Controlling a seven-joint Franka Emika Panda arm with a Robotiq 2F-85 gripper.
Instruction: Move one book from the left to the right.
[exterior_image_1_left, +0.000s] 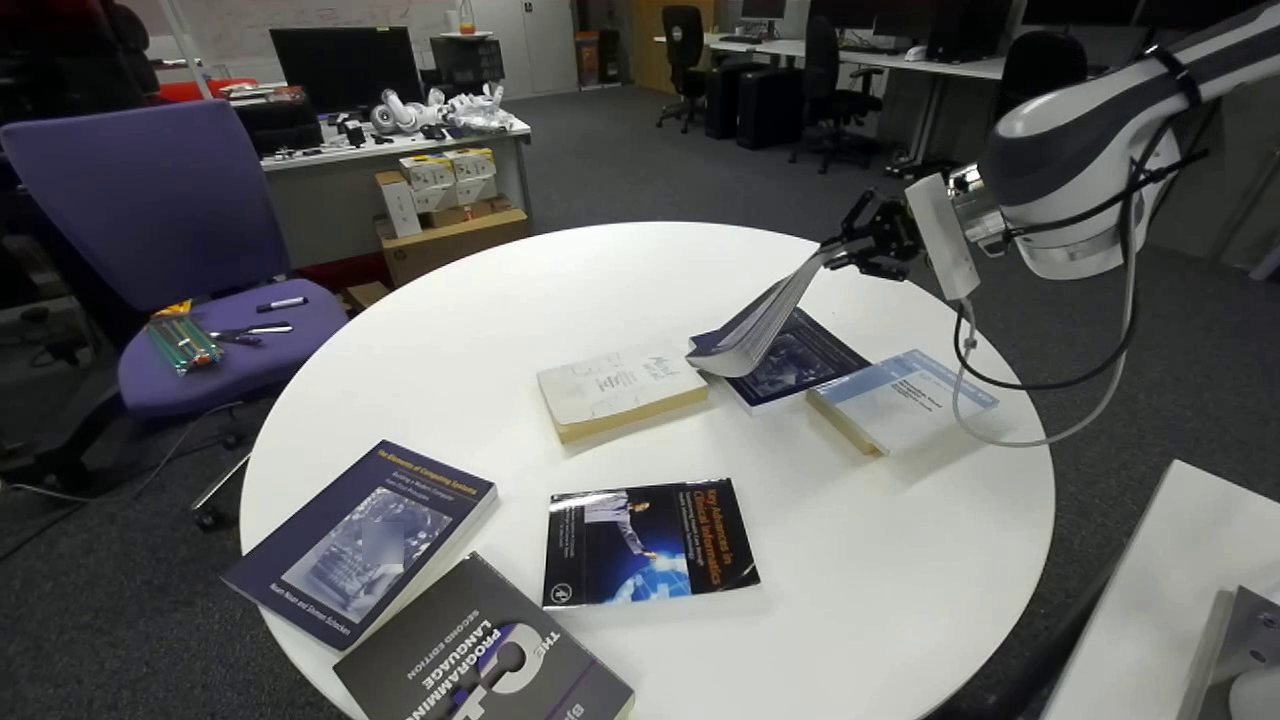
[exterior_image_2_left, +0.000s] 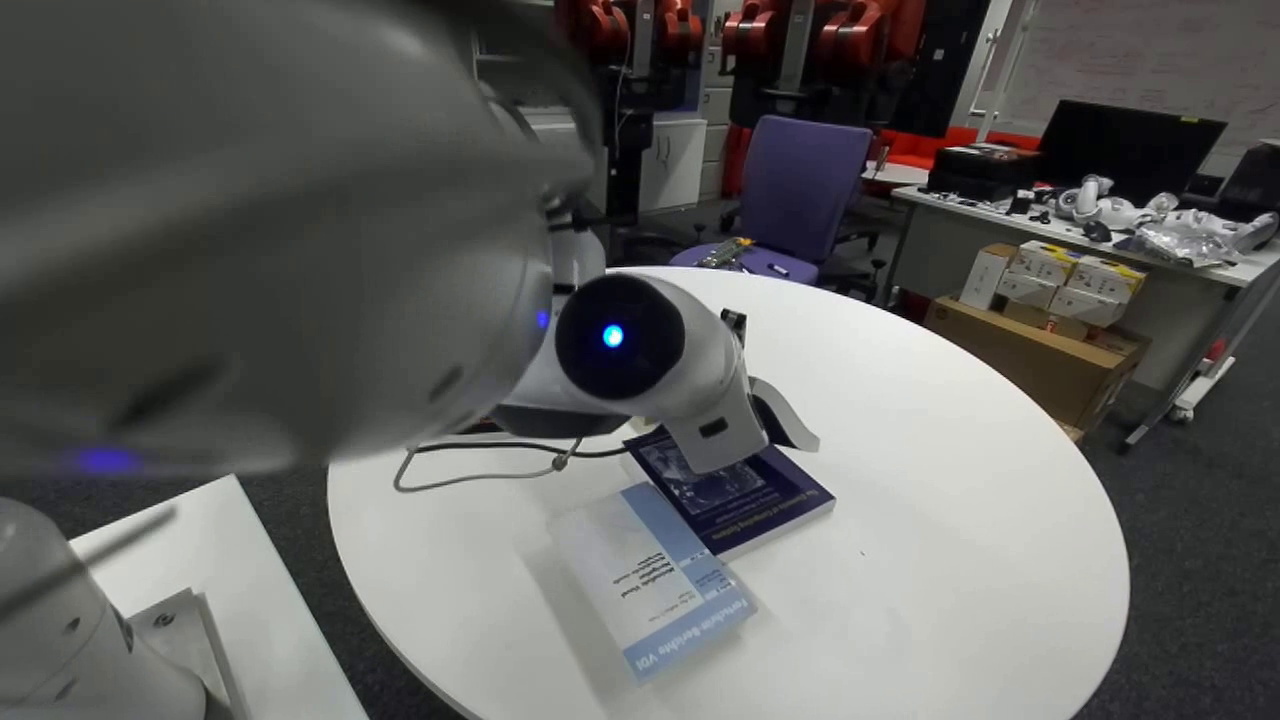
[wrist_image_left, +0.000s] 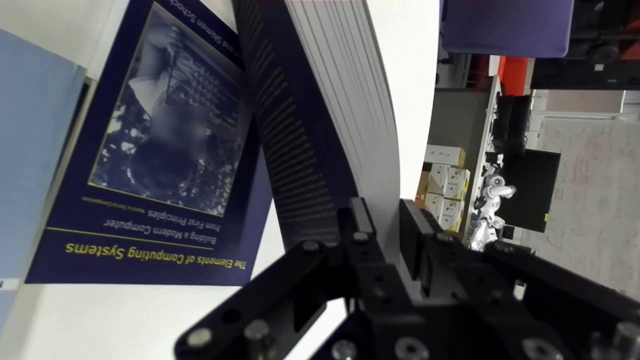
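A: Where's the book we're moving?

B: In an exterior view, the floppy book is right of centre, sagging from the gripper, which pinches its upper end.

A: How would you finish the step?

B: I take it to be the set-down. The book's lower part hides a bit of a dark book, and the pale book is just beside its loose end; touching or not, I can't tell. I'd lower slowly, let the loose end land, then tip the gripper over so the pages lie flat before releasing. Let go high, it would probably flop or fan.

A: Which way does it point?

B: From the gripper down to the lower left, the loose end curling that way.

A: Next?

B: In an exterior view, the arm hides the grip; a curved bit of the floppy book shows right of centre, slanting to the lower right. I wouldn't judge clearance from there.

A: And the wrist view?

B: The fingertips clasp the floppy book below centre; watch for slipping. Its long axis runs up the frame, leaning left, dark cover facing left, page edges right. The cover print is too small to tell which end is the top.
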